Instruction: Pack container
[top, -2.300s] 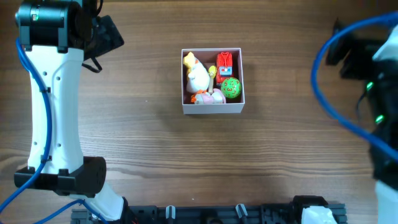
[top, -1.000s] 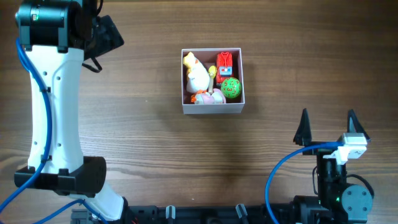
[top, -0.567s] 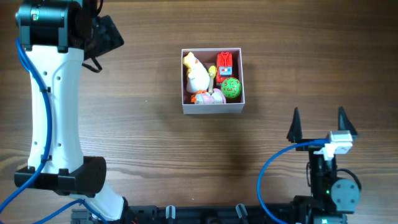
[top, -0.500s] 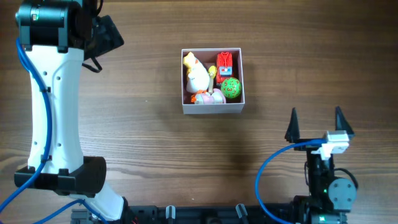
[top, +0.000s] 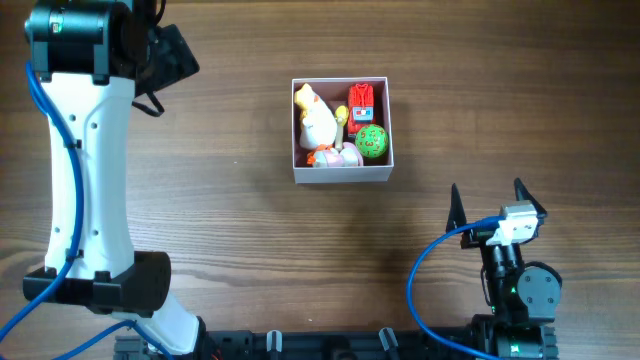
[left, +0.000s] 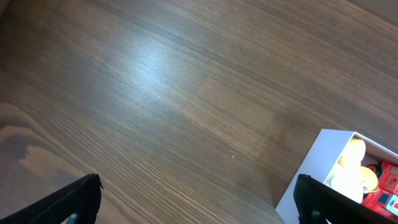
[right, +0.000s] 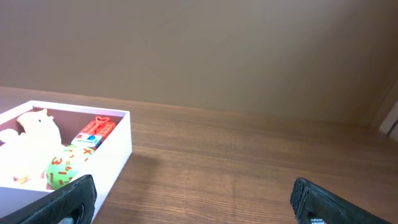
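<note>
Right gripper (top: 487, 187) noted by the near edge, toward the right corner, fingers spread, nothing held. Container (top: 342, 174) seen mid-counter, nearer the far edge (toys (top: 318, 122) lying inside). Left gripper (left: 196, 190) recorded by the far-left corner, fingers likewise spread.

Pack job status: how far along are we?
Done: the white toy bird, red toy and green ball sit inside the container, and no loose toys show on the table. In hand: nothing; the left gripper and right gripper are open, apart from it. Left: nothing visible to pack.
</note>
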